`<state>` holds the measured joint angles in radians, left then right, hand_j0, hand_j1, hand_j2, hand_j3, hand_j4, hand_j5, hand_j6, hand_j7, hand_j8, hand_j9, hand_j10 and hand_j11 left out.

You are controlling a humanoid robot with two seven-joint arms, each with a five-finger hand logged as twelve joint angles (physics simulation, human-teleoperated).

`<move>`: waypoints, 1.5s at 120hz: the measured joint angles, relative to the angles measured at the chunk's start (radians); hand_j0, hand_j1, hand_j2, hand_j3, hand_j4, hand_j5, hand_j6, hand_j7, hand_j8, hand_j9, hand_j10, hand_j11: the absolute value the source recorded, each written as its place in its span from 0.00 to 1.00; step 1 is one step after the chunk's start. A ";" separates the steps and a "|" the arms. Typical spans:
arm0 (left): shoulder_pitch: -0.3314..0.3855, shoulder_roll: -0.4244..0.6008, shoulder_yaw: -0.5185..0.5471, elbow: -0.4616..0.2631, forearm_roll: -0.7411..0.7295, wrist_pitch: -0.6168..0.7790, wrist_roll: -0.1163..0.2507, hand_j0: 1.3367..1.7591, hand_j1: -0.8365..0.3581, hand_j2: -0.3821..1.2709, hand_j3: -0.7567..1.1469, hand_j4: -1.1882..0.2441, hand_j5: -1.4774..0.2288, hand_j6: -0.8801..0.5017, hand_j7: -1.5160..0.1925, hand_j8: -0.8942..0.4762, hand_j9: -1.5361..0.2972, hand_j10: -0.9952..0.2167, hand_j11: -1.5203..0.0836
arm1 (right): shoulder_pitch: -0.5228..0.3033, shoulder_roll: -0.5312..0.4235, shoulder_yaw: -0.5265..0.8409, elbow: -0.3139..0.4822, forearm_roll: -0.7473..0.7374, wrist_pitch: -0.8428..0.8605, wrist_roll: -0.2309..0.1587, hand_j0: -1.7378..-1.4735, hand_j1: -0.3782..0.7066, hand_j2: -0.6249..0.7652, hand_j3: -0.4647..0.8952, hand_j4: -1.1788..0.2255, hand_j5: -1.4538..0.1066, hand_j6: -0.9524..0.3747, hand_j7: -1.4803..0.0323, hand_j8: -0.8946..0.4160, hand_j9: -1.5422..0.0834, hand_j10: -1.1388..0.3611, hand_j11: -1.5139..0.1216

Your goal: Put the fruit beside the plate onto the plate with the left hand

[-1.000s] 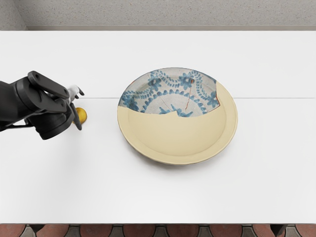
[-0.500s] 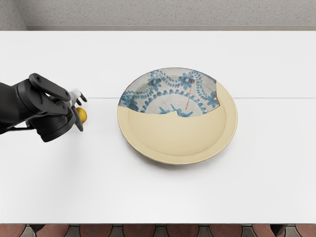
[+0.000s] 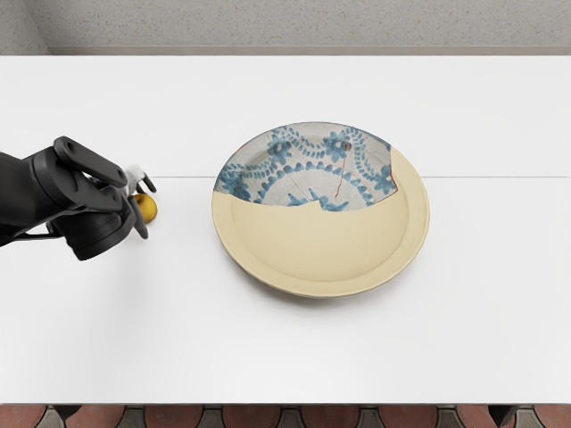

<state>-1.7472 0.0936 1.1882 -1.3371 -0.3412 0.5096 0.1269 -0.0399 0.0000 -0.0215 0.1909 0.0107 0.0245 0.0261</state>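
Observation:
A small yellow-orange fruit (image 3: pixel 148 208) lies on the white table, a short way left of the plate (image 3: pixel 321 245). The plate is large and round, cream in front, with a blue-and-white flower pattern on its far part; nothing lies on it. My left hand (image 3: pixel 136 201), black with a pale part behind the fingers, comes in from the left edge and sits against the fruit's left side. Its fingers curl over and under the fruit, hiding the fruit's left half. The fruit still rests at table level.
The white table (image 3: pixel 285 348) runs wide in front of and to the right of the plate. A grey wall lies behind its far edge. A thin seam line crosses the tabletop behind the hand.
The upper finger has come down from a spread pose onto the fruit's top, and the hand has shifted slightly. The fruit and plate have stayed where they were.

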 joint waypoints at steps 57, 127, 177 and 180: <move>-0.053 0.033 0.005 -0.082 -0.052 -0.066 -0.007 0.71 0.31 0.38 0.44 0.45 0.29 0.54 0.17 0.56 0.15 0.14 0.27 | 0.000 0.000 0.000 0.000 0.000 0.000 0.000 0.30 0.04 0.45 0.34 0.83 0.92 0.71 0.97 0.67 0.94 0.75 0.92; -0.247 0.132 -0.189 -0.086 -0.068 -0.267 0.002 0.72 0.35 0.42 0.40 0.39 0.20 0.42 0.20 0.46 0.19 0.15 0.20 | 0.000 0.000 0.000 0.000 0.000 0.000 0.000 0.30 0.04 0.45 0.34 0.83 0.92 0.71 0.97 0.67 0.94 0.75 0.92; -0.201 0.103 -0.489 -0.057 0.009 -0.361 -0.002 0.73 0.36 0.45 0.40 0.39 0.19 0.43 0.20 0.46 0.19 0.13 0.20 | 0.000 0.000 0.000 0.000 0.000 0.000 0.000 0.30 0.04 0.45 0.34 0.83 0.92 0.71 0.97 0.67 0.94 0.75 0.92; -0.193 0.094 -0.494 -0.050 0.013 -0.362 -0.002 0.73 0.36 0.44 0.40 0.39 0.19 0.43 0.20 0.47 0.19 0.13 0.20 | 0.000 0.000 0.000 0.000 0.000 0.000 0.000 0.30 0.04 0.45 0.34 0.83 0.92 0.71 0.97 0.67 0.94 0.75 0.92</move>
<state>-1.9404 0.1880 0.6943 -1.3869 -0.3284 0.1478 0.1247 -0.0399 0.0000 -0.0215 0.1908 0.0107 0.0245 0.0261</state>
